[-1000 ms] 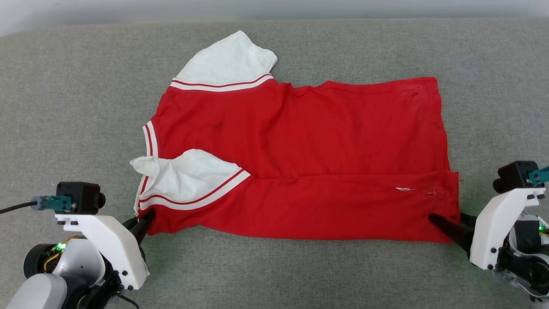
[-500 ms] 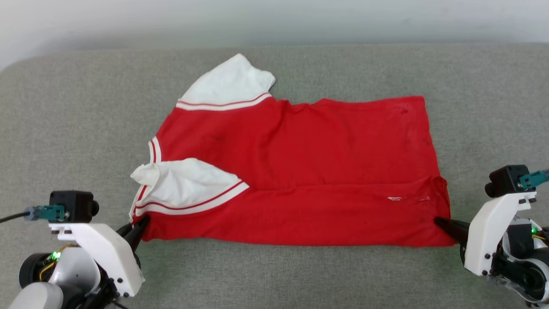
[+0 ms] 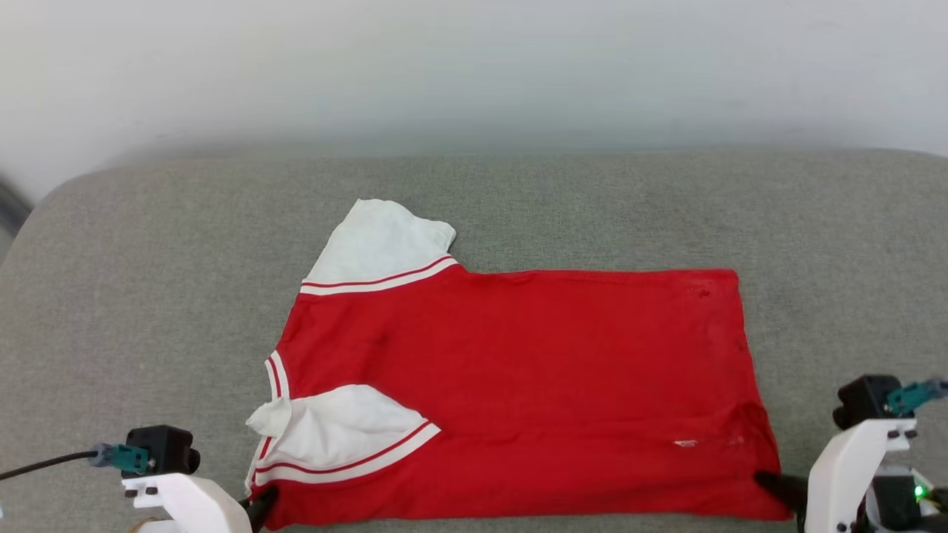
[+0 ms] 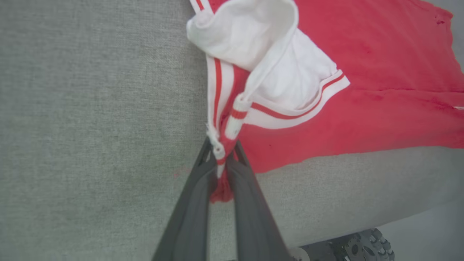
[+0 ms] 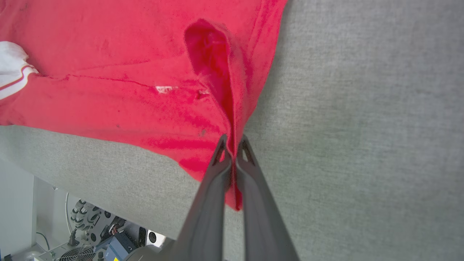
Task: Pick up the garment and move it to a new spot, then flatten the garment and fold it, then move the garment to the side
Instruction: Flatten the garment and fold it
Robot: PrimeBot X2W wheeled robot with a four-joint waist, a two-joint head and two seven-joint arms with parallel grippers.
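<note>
- The garment (image 3: 518, 385) is lying spread out on a grey soft cushion (image 3: 148, 296). It is showing its plain red side, and its front edge is sitting close to the robot.
- The left gripper (image 4: 222, 145) is pinching the front left corner of the garment, right at the red-and-white striped trim (image 4: 217, 90). Its two dark fingers are squeezing together on a little bunch of cloth.
- The right gripper (image 5: 233, 141) is pinching the front right corner. Its jaws are almost touching, with a thin fold of red cloth between them.
- One white sleeve (image 3: 378, 244) is sticking out at the far left side.
- The other white sleeve (image 3: 341, 429) is lying folded onto the red part, near the left gripper.
- A long crease (image 3: 592, 444) is running across the red cloth near the front edge.
- A pale wall (image 3: 474, 74) is standing behind the cushion.
</note>
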